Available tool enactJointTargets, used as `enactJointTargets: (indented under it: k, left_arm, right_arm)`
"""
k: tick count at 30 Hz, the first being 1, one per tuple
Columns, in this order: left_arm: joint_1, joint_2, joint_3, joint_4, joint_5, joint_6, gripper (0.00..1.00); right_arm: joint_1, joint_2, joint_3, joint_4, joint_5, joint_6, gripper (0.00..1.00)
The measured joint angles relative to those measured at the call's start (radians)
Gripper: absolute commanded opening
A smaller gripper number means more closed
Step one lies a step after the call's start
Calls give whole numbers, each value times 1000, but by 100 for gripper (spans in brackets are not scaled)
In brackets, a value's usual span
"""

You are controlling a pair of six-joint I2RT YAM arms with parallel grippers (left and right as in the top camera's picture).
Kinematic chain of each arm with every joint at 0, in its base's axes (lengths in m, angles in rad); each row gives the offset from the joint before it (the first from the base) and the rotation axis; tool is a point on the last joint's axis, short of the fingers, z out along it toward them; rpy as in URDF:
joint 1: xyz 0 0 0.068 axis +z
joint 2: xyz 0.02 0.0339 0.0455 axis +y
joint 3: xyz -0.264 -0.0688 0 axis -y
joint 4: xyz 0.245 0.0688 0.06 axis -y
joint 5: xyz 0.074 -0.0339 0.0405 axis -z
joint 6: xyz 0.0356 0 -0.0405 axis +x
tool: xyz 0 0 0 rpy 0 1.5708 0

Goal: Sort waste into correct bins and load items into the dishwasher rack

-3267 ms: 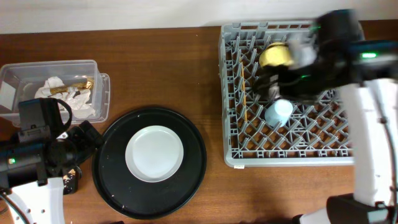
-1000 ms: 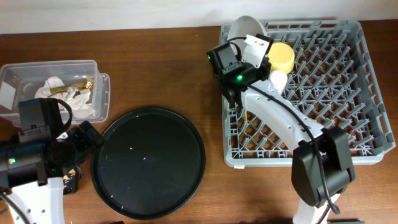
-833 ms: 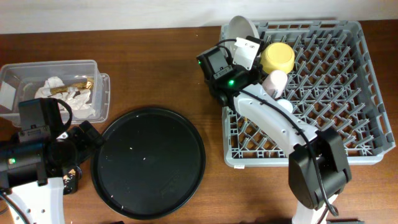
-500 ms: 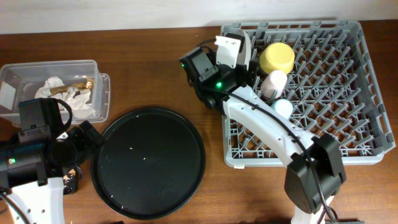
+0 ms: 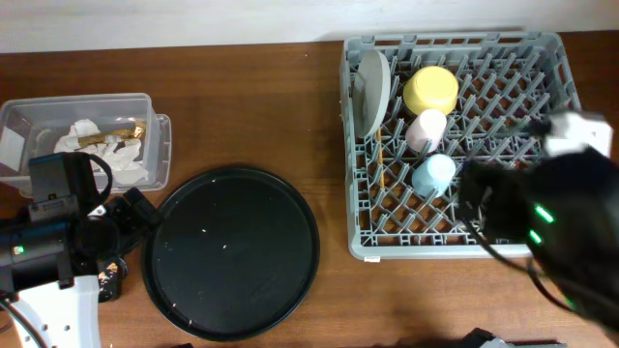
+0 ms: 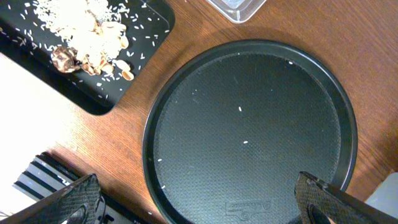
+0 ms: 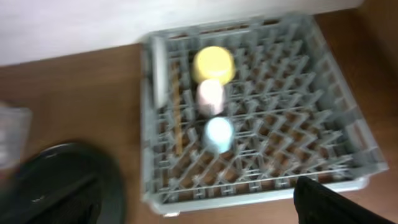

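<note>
The grey dishwasher rack [image 5: 542, 58] holds the white plate [image 5: 370, 79] on edge in its left column, the yellow bowl [image 5: 431, 90], the pink cup [image 5: 426, 130], the blue cup [image 5: 432, 174] and the chopsticks [image 5: 384, 179]. The right wrist view, blurred, shows the rack [image 7: 323, 112] from above with the bowl [image 7: 213, 64] and both cups. My right gripper [image 7: 199, 208] is open and empty; its arm is a blur over the rack's front right [image 5: 542, 217]. My left gripper [image 6: 205, 208] is open and empty above the round tray. Napkins and the wrapper [image 5: 102, 143] lie in the clear tub [image 5: 155, 106]. Food scraps [image 6: 87, 37] lie in the small black tray [image 6: 93, 99].
The large round black serving tray [image 5: 232, 251] lies between the tub and the rack with only a few crumbs on it; it also fills the left wrist view [image 6: 249, 137]. My left arm [image 5: 58, 232] sits at the table's front left, covering most of the small tray.
The white plate went from the round tray to the rack's left column. My right gripper let it go and swung away to the rack's front right. The left arm has not moved.
</note>
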Motion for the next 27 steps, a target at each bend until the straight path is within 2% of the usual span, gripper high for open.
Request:
enactJointTargets:
  k: [4, 12, 16, 18, 22, 23, 26, 27]
  left_arm:
    - [0, 0, 0, 0, 0, 0, 99]
    - [0, 0, 0, 0, 0, 0, 99]
    - [0, 0, 0, 0, 0, 0, 99]
    - [0, 0, 0, 1, 0, 0, 99]
    - [0, 0, 2, -2, 0, 0, 99]
    - [0, 0, 2, 0, 0, 0, 99]
    - [0, 0, 3, -1, 0, 0, 99]
    - [0, 0, 3, 0, 0, 0, 99]
  right_arm:
    - [0, -158, -141, 0, -128, 17, 98]
    - [-1, -187, -153, 0, -166, 16, 98]
    - [-146, -245, -224, 14, -190, 6, 98]
    - [-275, -375, -396, 171, -251, -49, 98]
    - [-528, -805, -999, 681, -519, -312, 98]
    - [-553, -867, -1092, 716, -560, -341, 98]
    - [-568, -1047, -1440, 1011, -630, -379, 98]
    - [-569, -1078, -1540, 1155, -650, -383, 99]
